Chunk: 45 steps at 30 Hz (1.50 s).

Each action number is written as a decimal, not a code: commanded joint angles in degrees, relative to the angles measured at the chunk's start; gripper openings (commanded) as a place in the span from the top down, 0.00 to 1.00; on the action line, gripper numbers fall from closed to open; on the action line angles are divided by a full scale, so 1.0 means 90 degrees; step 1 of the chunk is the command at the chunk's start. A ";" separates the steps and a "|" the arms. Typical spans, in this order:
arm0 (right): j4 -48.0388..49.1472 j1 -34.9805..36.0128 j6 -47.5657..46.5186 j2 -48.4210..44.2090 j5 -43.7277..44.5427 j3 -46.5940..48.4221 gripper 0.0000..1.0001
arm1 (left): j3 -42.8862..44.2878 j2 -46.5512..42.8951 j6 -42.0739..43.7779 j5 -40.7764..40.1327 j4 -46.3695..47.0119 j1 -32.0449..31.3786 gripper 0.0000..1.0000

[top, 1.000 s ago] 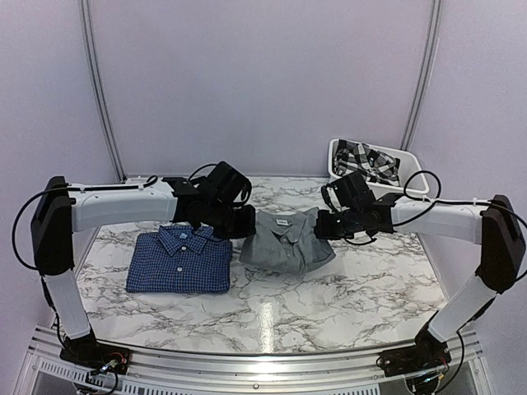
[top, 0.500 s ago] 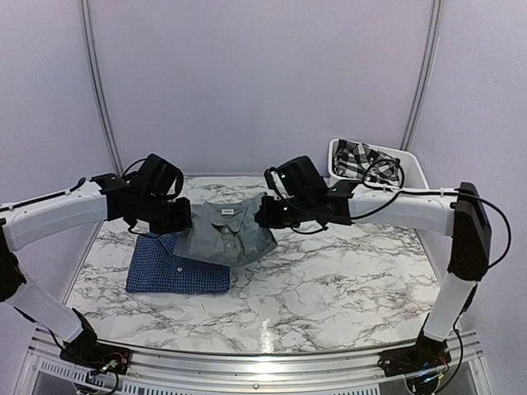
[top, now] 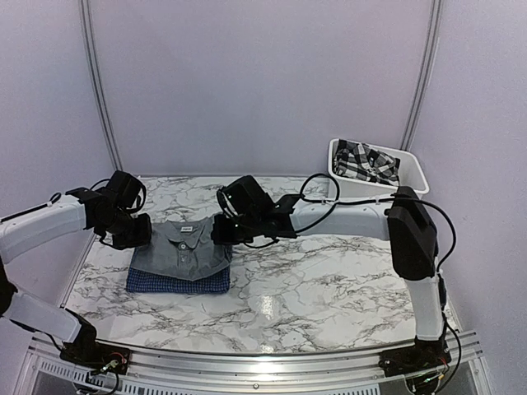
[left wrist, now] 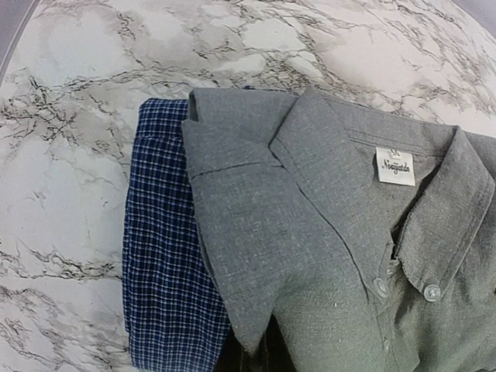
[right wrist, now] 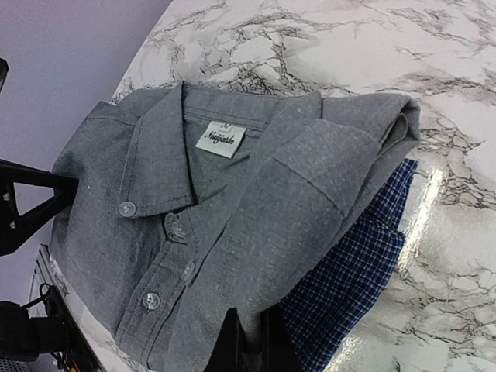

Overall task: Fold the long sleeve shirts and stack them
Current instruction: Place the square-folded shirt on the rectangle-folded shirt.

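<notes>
On the white marble worktop (top: pixel 329 280), between pale lilac walls (top: pixel 263 82) and near a white bin (top: pixel 416 175), the grey shirt (top: pixel 185 249) lies on the blue checked shirt (top: pixel 177 284), its sides pinched by the left jaws and the right jaws.

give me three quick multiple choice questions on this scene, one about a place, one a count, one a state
1. Where does the grey shirt lie?
A) on the blue checked shirt
B) draped over an arm
C) on the floor

2. How many shirts are stacked on the table?
A) one
B) two
C) four

3. The grey shirt is:
A) spread flat with its sleeves wide
B) folded, collar up
C) balled up

Answers:
1 A, blue check shows beneath its edges.
2 B, only grey over blue.
3 B, it is a neat rectangle with the label and collar buttons on top.
</notes>
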 commanded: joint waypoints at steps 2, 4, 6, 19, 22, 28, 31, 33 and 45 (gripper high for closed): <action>0.0136 0.0052 0.0121 0.0078 -0.0197 0.0338 1.00 | -0.0026 -0.0153 0.0261 -0.0032 -0.0063 0.0240 1.00; 0.0120 0.0052 0.0117 0.0099 -0.0255 0.0372 1.00 | -0.0023 -0.0108 0.0315 -0.0019 -0.0061 0.0317 1.00; 0.0103 0.0047 0.0120 0.0112 -0.0285 0.0387 1.00 | -0.0039 -0.0067 0.0341 0.0015 -0.0067 0.0421 1.00; -0.0248 0.0013 -0.0383 -0.0129 -0.0148 -0.0339 0.52 | -0.0192 0.0149 0.0313 -0.0568 -0.0055 0.0611 0.34; -0.0441 0.0021 -0.0605 -0.0365 0.0157 -0.0519 0.58 | 0.0049 0.0073 0.0328 -0.0508 -0.0055 0.0610 0.36; -0.0974 0.0133 -0.0815 -0.0555 0.0887 -0.0722 0.67 | 0.0340 0.0096 0.0202 0.0041 -0.0050 0.0516 0.44; -0.0841 0.0222 -0.0835 -0.0735 0.0885 -0.1092 0.68 | 0.0470 0.0065 0.0158 0.0173 -0.0044 0.0337 0.46; -0.0738 0.0308 -0.0903 -0.0784 0.0804 -0.1270 0.68 | 0.0557 0.0095 0.0105 0.0283 -0.0028 0.0226 0.47; -0.0513 0.0481 -0.0956 -0.0264 0.0534 -0.1654 0.67 | 0.0853 0.0681 -0.0297 0.0522 0.0309 -0.0785 0.48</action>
